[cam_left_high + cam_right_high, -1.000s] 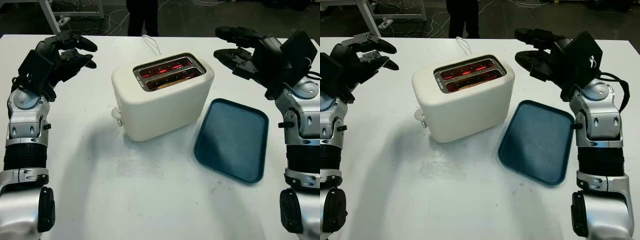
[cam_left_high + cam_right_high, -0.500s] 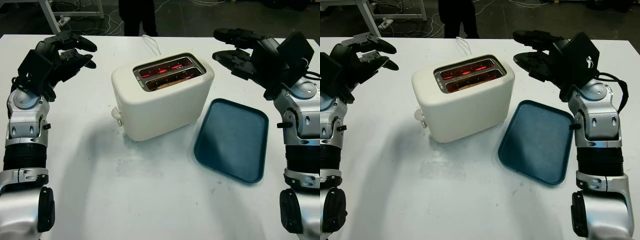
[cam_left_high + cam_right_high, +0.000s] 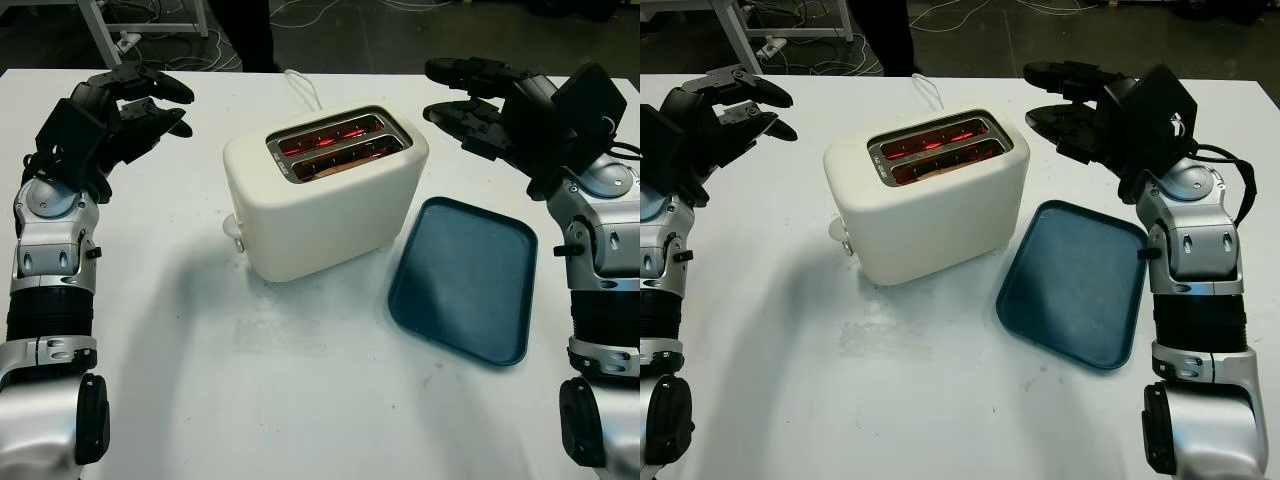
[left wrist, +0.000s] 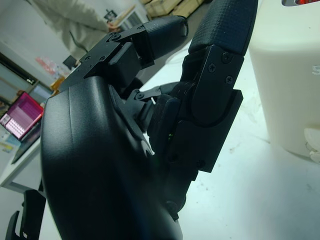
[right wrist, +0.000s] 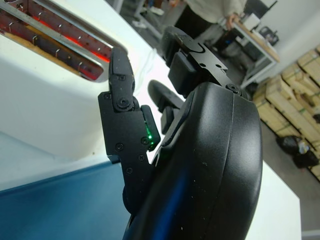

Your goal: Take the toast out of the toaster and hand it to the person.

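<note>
A cream toaster (image 3: 325,195) stands mid-table, both slots glowing red. A slice of toast (image 3: 335,165) sits low in the nearer slot, only its top edge showing. My right hand (image 3: 462,95) hovers open just right of the toaster's top, above the table. Just to the left of the toaster, my left hand (image 3: 150,100) is raised and open. A person (image 3: 255,30) stands beyond the table's far edge, only dark legs visible.
A dark blue tray (image 3: 465,278) lies flat right of the toaster, below my right arm. The toaster's white cord (image 3: 303,88) runs back toward the far edge. Its lever knob (image 3: 234,228) sticks out at the left end. Bare white table (image 3: 300,400) spreads in front.
My right hand has crept slightly left toward the toaster. The person behind the table has shifted left. The left hand has stayed put.
</note>
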